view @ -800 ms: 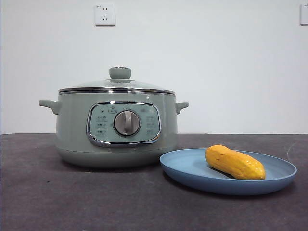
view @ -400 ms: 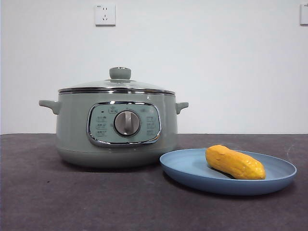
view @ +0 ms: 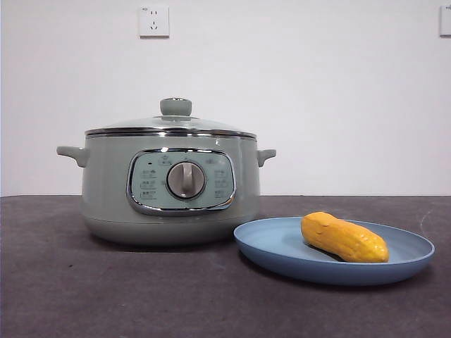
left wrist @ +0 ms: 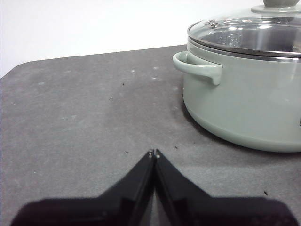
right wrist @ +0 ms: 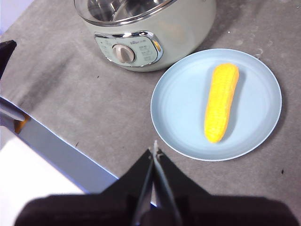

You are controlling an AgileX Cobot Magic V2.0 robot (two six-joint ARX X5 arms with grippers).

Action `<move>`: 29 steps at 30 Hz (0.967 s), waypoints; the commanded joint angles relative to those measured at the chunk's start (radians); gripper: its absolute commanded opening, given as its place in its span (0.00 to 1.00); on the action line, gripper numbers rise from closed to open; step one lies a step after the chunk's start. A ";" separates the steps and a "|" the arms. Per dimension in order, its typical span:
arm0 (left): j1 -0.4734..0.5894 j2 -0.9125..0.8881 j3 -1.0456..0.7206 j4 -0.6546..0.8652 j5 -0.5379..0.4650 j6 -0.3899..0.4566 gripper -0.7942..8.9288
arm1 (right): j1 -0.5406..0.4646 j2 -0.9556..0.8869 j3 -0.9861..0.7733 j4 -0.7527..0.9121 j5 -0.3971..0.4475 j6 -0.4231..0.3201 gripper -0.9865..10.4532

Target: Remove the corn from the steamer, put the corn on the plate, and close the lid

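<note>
Front view shows the dark grey speckled worktop (view: 106, 296) with a white wall behind it. On the worktop stands the wide sage-green electric steamer (view: 106, 190) with two small side handles and a chrome-framed panel with a round silver dial (view: 186, 180). The domed glass lid (view: 169, 125) with a chrome rim and a green round knob sits closed on the steamer. Just beside the steamer, on the side of its right handle as seen here, lies the wide shallow light-blue round plate (view: 282, 246). The smooth yellow-orange oblong corn (view: 344, 238) lies flat on the plate, toward the half of the plate that is away from the steamer. A white wall socket (view: 153, 21) is on the wall above the steamer.

No arm comes into the front view. The left gripper (left wrist: 154, 153) hangs above bare worktop near one handle of the steamer, its black fingers pressed together and holding nothing. The right gripper (right wrist: 154, 150) is held high, short of the plate, its fingers together too, apart from the corn.
</note>
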 commanded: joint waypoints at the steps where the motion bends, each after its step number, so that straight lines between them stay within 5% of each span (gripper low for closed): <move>1: 0.003 -0.003 -0.014 0.003 0.000 -0.006 0.08 | 0.002 -0.002 -0.010 0.006 0.002 -0.004 0.09; 17: 0.003 -0.003 -0.014 0.003 0.000 -0.006 0.08 | 0.002 -0.002 -0.010 0.006 0.002 -0.006 0.09; 19: 0.004 -0.003 -0.014 0.003 0.000 -0.006 0.08 | -0.004 -0.006 -0.010 0.023 0.012 -0.065 0.09; 29: 0.003 -0.002 -0.014 0.003 0.000 -0.006 0.08 | -0.225 -0.164 -0.031 0.277 0.051 -0.153 0.09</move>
